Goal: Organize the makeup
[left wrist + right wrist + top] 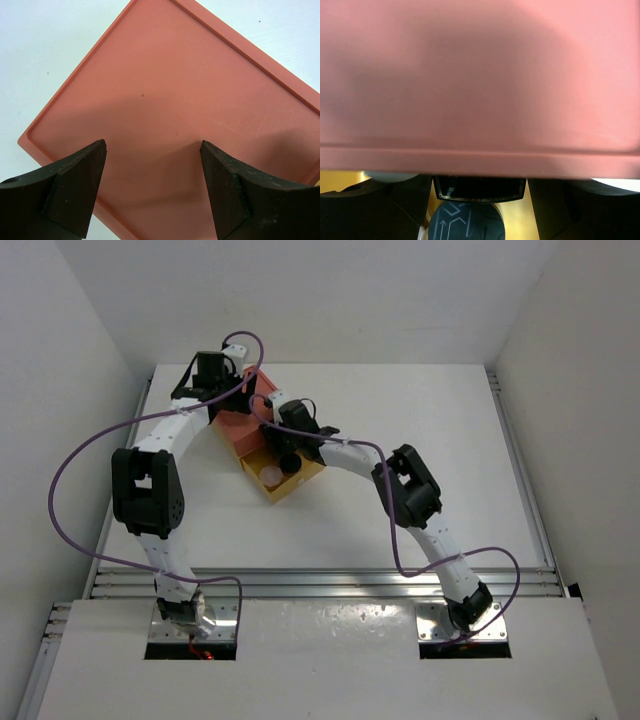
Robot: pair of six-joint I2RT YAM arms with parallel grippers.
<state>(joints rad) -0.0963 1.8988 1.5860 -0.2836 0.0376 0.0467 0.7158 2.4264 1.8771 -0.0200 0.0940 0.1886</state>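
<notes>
Left gripper point(152, 145) spread wide, nothing between fingers, hovering over top of orange-red box point(175, 90). Right gripper point(479, 200) down in open yellow drawer point(300, 483), hard against box front. Black square compact point(480, 187) sits between its fingers; cannot tell whether pinched or merely straddled.

Risk: compact snags box edge, or drops onto black round compact point(465, 225) just beside.

Only top view shows pink round disc point(270, 477) in drawer — right wrist view shows compacts up close. Bottles not visible.

Pink round disc point(270, 477) and black round compact point(465, 227) in yellow plastic drawer point(283, 493), before orange-red plastic box point(238, 428).
</notes>
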